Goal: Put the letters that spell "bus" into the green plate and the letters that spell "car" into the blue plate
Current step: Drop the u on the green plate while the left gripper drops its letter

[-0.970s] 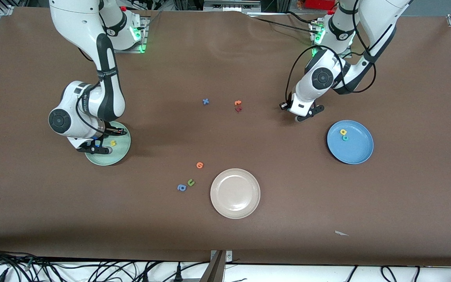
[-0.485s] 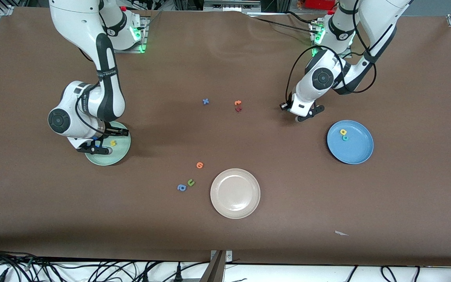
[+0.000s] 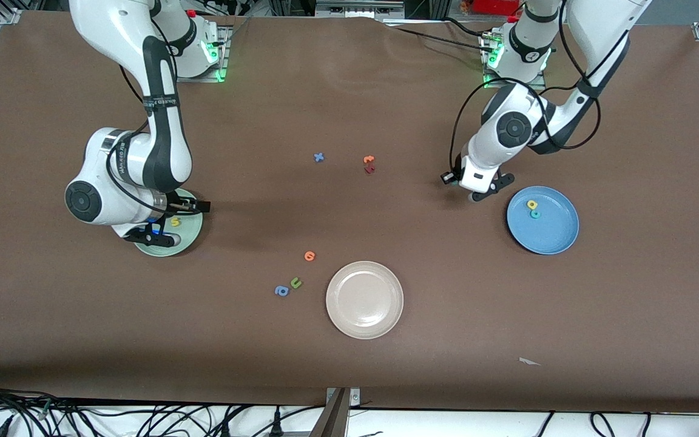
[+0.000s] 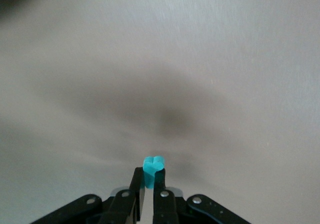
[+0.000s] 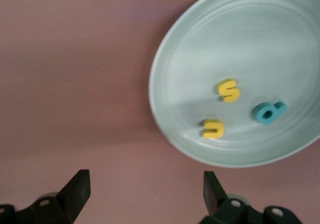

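Now the right gripper [image 5: 142,186] hangs over the green plate [image 3: 189,240] near the right arm's end of the surface, its jaws spread wide and holding nothing. On that plate lie the yellow s [image 5: 229,90], the yellow u [image 5: 214,129] and the teal d [image 5: 269,112], close together but apart. The left gripper [image 4: 149,184] is over bare surface just beside the blue plate [image 3: 553,233], which sits toward the left arm's end. Its jaws are pressed together, pinching the teal r [image 4: 153,165] at their tips. The yellow a [image 3: 532,204] and the teal c [image 3: 534,213] lie touching on the blue plate. A beige plate [image 3: 364,300] sits nearer the front edge, midway along the surface.
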You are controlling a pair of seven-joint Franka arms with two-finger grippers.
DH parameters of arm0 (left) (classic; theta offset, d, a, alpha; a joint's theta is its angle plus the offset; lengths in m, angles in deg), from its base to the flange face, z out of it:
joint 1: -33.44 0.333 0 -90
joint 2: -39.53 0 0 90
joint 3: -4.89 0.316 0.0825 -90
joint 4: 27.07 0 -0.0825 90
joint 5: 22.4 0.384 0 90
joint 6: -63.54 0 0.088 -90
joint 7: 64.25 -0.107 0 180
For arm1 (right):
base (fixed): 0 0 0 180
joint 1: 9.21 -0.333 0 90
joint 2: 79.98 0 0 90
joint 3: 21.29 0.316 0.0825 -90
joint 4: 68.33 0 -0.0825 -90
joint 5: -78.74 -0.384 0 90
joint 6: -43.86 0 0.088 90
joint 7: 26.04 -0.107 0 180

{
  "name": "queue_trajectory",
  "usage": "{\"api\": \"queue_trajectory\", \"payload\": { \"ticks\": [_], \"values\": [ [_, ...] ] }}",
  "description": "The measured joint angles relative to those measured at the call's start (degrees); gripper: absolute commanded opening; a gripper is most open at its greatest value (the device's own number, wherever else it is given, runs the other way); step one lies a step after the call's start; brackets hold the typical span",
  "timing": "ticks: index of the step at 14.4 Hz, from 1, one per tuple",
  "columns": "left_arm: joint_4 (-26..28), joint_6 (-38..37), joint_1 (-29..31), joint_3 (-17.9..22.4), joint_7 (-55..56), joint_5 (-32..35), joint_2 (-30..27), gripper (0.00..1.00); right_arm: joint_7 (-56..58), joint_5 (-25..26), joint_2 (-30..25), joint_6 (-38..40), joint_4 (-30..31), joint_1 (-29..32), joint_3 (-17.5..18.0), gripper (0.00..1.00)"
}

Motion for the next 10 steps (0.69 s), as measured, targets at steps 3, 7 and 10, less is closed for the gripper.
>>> {"api": "queue_trajectory", "payload": {
  "ticks": [3, 7, 10],
  "values": [
    [-7.1, -12.3, 8.4, 0.1, -12.2, 0.1, -0.5, 0.0, -4.1, 0.9, -0.3, 8.3, -7.0, -0.1, -0.2, 1.0],
    [-14.1, -23.0, 18.7, 0.7, -29.3, 1.1, -0.4, 0.0, -7.8, 2.2, -0.6, 15.3, -15.1, -0.3, -0.2, 1.0],
    [-14.1, -23.3, 23.0, 1.2, -33.7, 8.3, 1.3, 0.0, -10.1, 6.2, -1.0, 15.7, -16.2, -0.2, 2.1, 1.0]
  ]
}}
